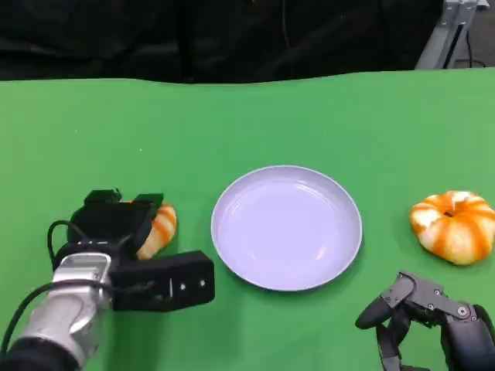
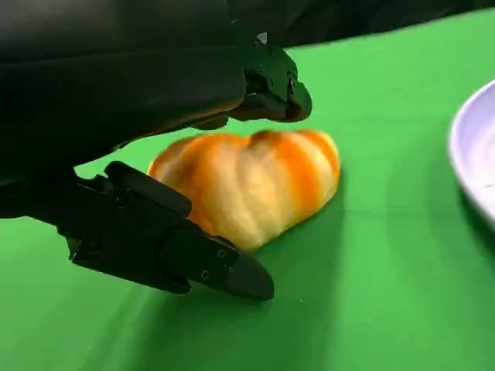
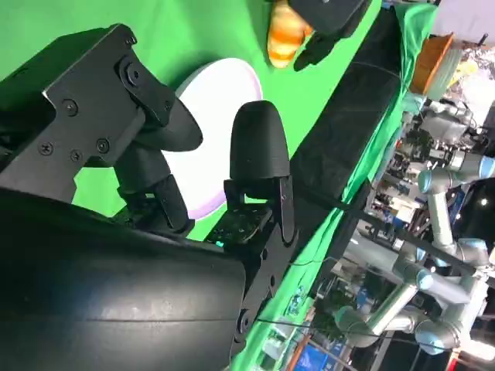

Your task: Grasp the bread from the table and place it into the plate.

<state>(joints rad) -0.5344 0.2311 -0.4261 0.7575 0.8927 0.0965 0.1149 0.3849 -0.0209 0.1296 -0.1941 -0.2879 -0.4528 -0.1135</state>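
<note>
My left hand [image 1: 128, 232] is spread around the bread [image 2: 251, 185], nothing pinched yet. In the left wrist view one finger arches over the crust and another lies low along the near side; I can't tell whether either touches. The bread sits on the green surface [image 1: 325, 124], just beside the left of the plate [image 1: 288, 229] but apart from its rim.

Handling guess: light, soft, squashable, with a glazed ridged crust that could be a bit slick. I'd close across the thick middle, opposing fingers on the two long flanks, with low force. Too hard dents it, and a tip grab would let it roll.

My right hand [image 1: 433, 317] hovers near the front edge, fingers loosely apart, holding nothing. A second bun [image 1: 455, 226] lies right of the plate.
</note>
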